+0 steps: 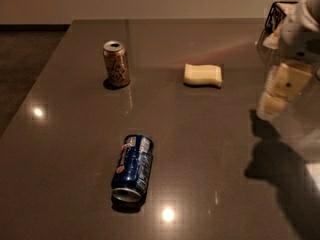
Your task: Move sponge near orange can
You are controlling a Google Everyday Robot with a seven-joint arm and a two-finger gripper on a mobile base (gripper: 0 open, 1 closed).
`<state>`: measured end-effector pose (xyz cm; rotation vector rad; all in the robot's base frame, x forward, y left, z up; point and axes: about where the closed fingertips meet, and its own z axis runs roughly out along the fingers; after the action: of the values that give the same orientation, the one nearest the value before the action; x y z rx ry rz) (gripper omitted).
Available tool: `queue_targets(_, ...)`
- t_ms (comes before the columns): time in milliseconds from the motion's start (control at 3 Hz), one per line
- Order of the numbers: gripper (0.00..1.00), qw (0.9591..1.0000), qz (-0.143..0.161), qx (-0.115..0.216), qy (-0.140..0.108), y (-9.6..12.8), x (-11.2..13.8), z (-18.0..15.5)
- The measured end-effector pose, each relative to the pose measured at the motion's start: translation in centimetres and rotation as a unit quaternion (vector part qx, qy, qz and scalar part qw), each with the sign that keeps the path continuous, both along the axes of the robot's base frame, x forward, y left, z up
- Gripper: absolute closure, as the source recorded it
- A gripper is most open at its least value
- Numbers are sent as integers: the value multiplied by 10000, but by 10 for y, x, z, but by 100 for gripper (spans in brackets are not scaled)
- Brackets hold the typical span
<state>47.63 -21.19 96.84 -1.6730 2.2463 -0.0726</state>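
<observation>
The pale yellow sponge (202, 75) lies flat on the grey table, right of centre toward the back. The orange can (116, 64) stands upright at the back left, well apart from the sponge. My gripper (280, 91) hangs above the table at the right edge of the view, right of and nearer than the sponge, not touching it. Its cream fingers (287, 81) point down and hold nothing that shows.
A dark blue can (132, 168) lies on its side at the front centre, its open top toward me. A black wire basket (276, 14) stands at the back right corner. The table's left edge (45, 69) drops to dark floor.
</observation>
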Motion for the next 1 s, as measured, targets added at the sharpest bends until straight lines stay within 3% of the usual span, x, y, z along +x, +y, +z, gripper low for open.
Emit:
queue_targets(333,0,9995,-218,219,21,12,63,-16)
queue_targets(1000,0,9965,-613,542,141,32,148,-49)
